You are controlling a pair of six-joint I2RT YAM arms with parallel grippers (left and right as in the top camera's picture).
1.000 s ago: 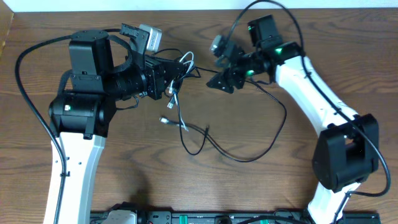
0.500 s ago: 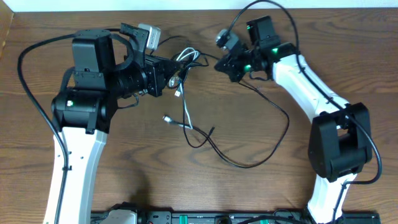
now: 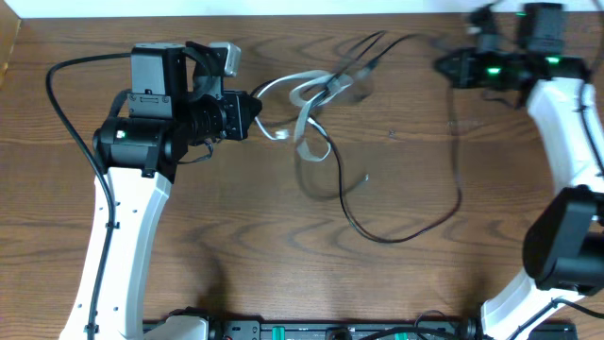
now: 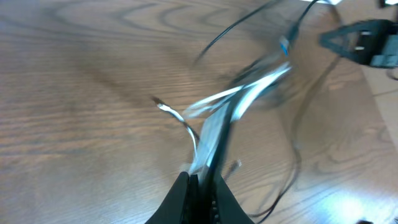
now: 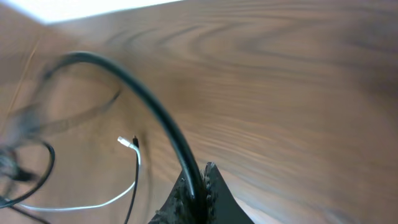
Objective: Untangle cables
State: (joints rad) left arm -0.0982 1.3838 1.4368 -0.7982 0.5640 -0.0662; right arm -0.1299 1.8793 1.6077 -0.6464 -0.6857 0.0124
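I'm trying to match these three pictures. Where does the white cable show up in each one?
Overhead: white cable loops at top centre, just right of the left gripper.
Left wrist: white cable is a blurred band running from bottom centre up to the right.
Right wrist: white cable is a thin cord at lower left, plug end up.
Shared landmark: a black cable, near it in all three.

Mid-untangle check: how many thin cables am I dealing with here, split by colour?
Black cable: 2
White cable: 1
Total: 3
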